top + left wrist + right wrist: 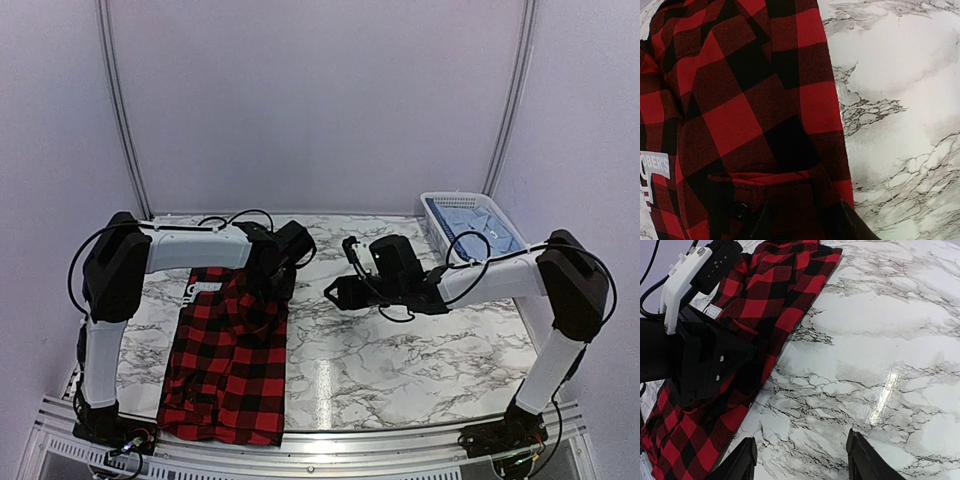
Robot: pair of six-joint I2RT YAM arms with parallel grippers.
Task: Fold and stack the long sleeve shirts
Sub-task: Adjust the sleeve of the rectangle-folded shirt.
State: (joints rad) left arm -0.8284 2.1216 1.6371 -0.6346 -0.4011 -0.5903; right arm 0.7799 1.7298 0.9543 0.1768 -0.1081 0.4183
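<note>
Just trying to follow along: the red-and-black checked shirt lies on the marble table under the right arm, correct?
Not quite. The red-and-black checked shirt does lie on the marble table, but under the left arm, not the right; the top view shows it.

Lab test booth; blank white walls (300,100), marble-print table (400,350)

The left gripper (272,288) hides the far end of the red-and-black shirt (228,360); whether its jaws pinch cloth cannot be told. The white label (654,165) is cut off.
</note>
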